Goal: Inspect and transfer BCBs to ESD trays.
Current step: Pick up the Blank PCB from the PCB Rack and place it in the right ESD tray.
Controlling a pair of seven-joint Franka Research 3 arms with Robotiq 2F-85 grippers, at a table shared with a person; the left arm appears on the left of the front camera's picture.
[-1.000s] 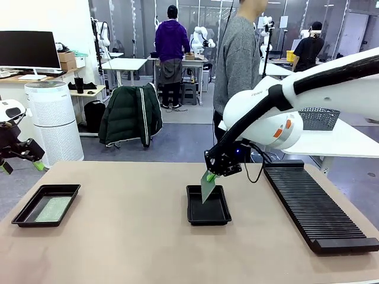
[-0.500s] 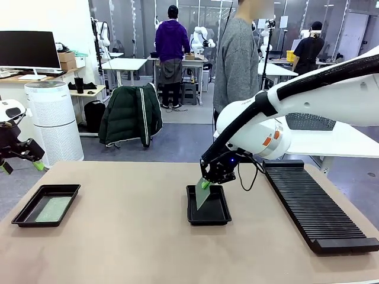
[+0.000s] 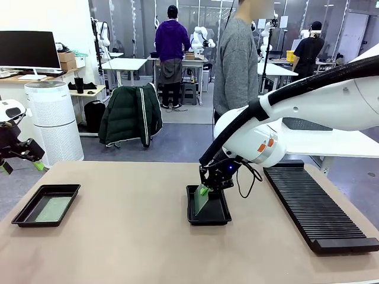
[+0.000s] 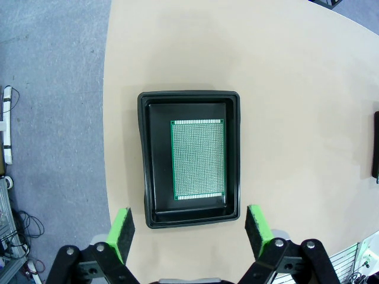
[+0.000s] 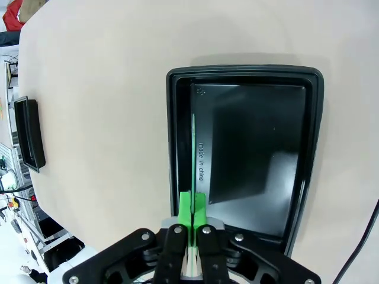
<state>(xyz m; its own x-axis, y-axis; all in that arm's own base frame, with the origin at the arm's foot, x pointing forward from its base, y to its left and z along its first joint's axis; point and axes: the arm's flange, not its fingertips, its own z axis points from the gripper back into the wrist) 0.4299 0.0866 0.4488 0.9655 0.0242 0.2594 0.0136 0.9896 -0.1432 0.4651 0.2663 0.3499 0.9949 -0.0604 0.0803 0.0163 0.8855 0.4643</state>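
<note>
Right fingers (image 5: 192,216) pinching BCB (image 5: 193,154) edge-on, above tray (image 5: 177,148) left wall

The right pincer (image 3: 203,190) has lowered its BCB (image 3: 199,202) into the middle ESD tray (image 3: 208,218).

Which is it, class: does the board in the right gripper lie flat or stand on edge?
On edge: the right gripper pinches the board upright over the middle tray.

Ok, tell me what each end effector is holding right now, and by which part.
The right end effector pinches a BCB by its top edge, held on edge over the middle ESD tray. The left end effector is open and holds nothing.
</note>
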